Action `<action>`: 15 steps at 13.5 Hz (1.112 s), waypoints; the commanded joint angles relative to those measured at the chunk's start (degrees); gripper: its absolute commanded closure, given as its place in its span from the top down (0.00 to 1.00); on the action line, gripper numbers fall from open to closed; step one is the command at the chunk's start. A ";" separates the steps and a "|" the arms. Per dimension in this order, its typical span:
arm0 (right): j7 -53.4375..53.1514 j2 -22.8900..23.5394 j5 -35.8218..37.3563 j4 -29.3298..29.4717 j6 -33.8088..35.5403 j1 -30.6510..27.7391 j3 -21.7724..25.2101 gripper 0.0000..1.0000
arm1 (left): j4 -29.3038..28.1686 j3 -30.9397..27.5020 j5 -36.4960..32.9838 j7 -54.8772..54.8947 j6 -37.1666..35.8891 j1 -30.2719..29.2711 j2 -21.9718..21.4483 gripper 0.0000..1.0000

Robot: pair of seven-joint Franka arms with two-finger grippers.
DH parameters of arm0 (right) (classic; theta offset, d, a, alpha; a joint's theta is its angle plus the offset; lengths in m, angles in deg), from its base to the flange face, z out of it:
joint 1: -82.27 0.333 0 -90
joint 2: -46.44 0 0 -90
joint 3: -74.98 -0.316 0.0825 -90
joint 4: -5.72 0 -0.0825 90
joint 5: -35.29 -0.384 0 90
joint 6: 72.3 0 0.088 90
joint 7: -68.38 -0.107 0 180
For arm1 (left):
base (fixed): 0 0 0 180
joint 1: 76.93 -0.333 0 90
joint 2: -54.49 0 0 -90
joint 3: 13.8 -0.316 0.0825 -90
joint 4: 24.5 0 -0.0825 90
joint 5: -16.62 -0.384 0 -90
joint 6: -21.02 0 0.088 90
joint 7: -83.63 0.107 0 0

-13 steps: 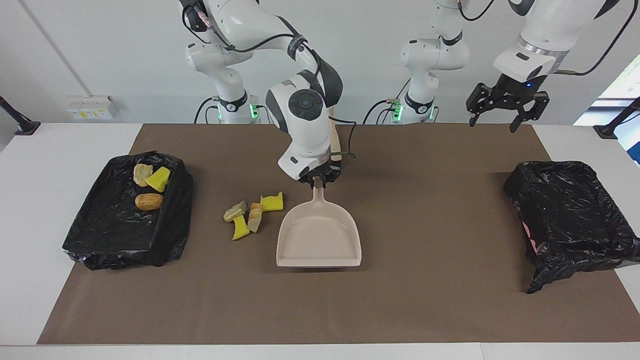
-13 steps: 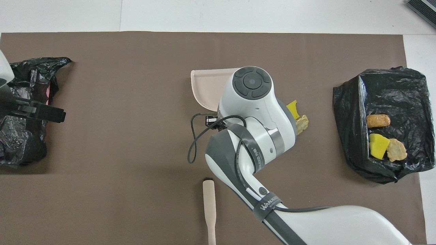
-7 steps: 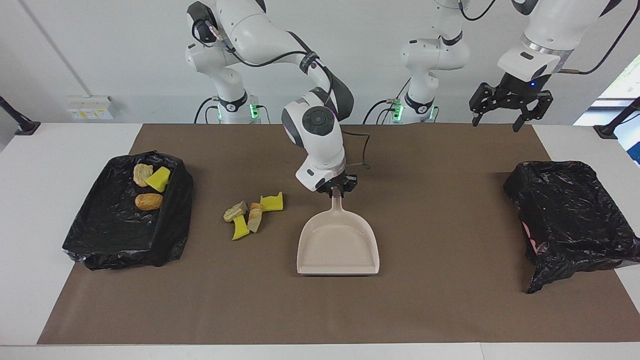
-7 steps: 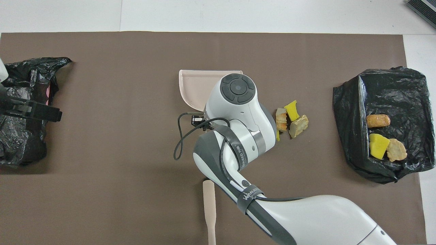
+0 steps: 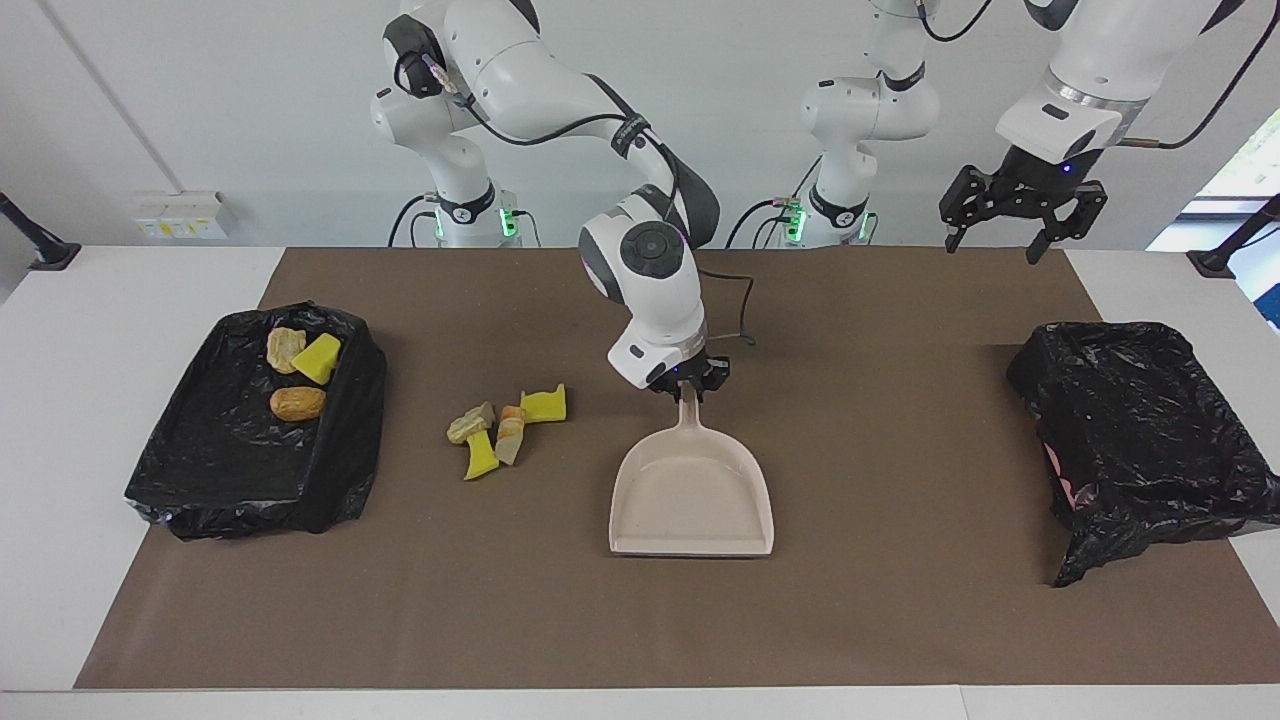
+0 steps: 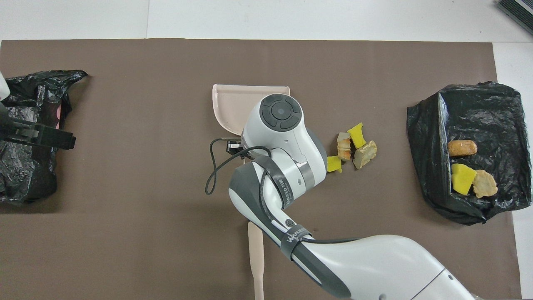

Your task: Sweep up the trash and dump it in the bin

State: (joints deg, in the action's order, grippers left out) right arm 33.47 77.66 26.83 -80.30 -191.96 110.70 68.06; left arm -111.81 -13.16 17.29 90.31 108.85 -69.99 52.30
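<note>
A: So, where is the trash?

B: Four lumps (image 5: 503,428) lie loose on the brown mat (image 5: 860,620), toward the right arm's end from the dustpan (image 5: 692,500): two yellow wedges and two tan chunks, touching or just beside one another. Three more (image 5: 298,372) sit in the black-lined bin (image 5: 180,480) at the right arm's end, in the corner nearest the robots.

A: And the dustpan?

B: It is held low over the mat near the middle, handle toward the robots, mouth away from them. Nothing lies in it.

A: Who holds it?

B: The right gripper (image 5: 686,384) does, jaws narrow and clamped on the top of the handle.

A: The left one?

B: The left gripper (image 5: 1020,205) hangs high in the air near the other bin (image 5: 1140,440), jaws spread wide, holding nothing. That arm waits.

A: Anything else?

B: A pale brush handle (image 6: 255,258) lies on the mat's edge nearest the robots, seen only from overhead.
</note>
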 commanded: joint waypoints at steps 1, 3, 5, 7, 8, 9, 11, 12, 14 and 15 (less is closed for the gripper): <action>1.25 0.17 -0.60 -0.64 -1.02 0.13 -0.03 0.48 | 0.83 0.33 -0.94 0.00 -1.35 -0.70 -0.01 1.00; 1.42 -0.10 0.54 -0.38 -0.06 0.31 0.06 1.00 | 0.74 0.42 -0.94 -0.09 -1.35 -0.70 -0.01 1.00; 1.43 -0.88 1.07 -0.38 1.17 0.31 0.06 1.00 | 0.65 0.42 -0.94 -0.09 -1.00 -0.53 -0.01 1.00; 1.86 -3.78 0.72 -0.64 7.38 -0.82 -0.03 1.00 | 0.65 0.42 -0.76 -0.09 -0.65 -0.09 -0.01 1.00; 1.86 -4.84 0.81 -0.55 10.90 -0.92 0.06 1.00 | 0.65 0.51 -0.76 -0.09 -0.38 0.09 -0.01 1.00; 2.21 -6.50 0.98 -0.73 14.15 -1.01 0.06 1.00 | 0.56 0.59 -0.68 -0.09 -0.38 0.26 -0.01 1.00; 2.93 -10.97 0.11 -3.43 17.25 -0.57 -0.03 1.00 | -0.75 0.86 -0.59 -0.09 -0.21 0.27 -0.53 1.00; 2.48 -14.48 -0.24 -7.54 17.17 -0.05 -0.03 1.00 | -0.84 1.03 -0.59 -0.17 0.32 0.35 -0.45 1.00; 2.22 -21.68 -1.99 -15.63 17.17 1.18 -0.11 1.00 | -1.37 1.03 -0.50 -0.09 2.77 1.58 0.43 1.00; 2.22 -24.68 -3.83 -19.41 17.09 1.97 -0.11 1.00 | -1.98 1.12 -0.50 -0.17 4.61 1.67 0.78 1.00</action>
State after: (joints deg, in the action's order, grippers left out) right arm 34.94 61.07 25.87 -89.06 -173.33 111.87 67.94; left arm -112.37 -11.69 17.30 90.31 110.28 -69.54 52.65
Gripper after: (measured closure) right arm 0.000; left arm 0.000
